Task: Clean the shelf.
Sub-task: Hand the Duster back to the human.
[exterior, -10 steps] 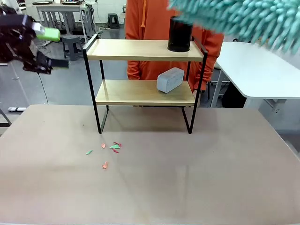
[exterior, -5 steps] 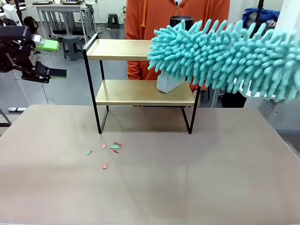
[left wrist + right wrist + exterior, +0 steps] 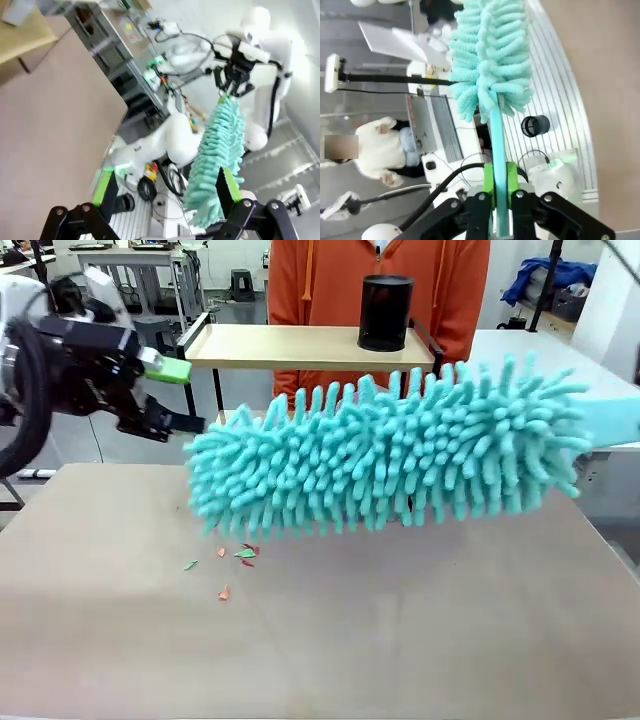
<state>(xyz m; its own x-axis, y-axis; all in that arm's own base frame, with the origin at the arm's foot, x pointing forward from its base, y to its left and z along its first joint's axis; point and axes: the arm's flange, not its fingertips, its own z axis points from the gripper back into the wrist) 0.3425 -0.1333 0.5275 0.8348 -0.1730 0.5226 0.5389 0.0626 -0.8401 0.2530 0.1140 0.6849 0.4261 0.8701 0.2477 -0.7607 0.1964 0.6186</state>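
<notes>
duster (image 3: 385,455) clamped in right pincer (image 3: 499,174), fronting shelf (image 3: 300,345).

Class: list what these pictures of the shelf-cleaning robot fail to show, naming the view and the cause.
1. Lower board of the shelf, front view: mostly hidden behind the duster.
2. The duster's handle, front view: cut off at the right edge.
3. Scraps on the table, front view: too small to identify.
</notes>
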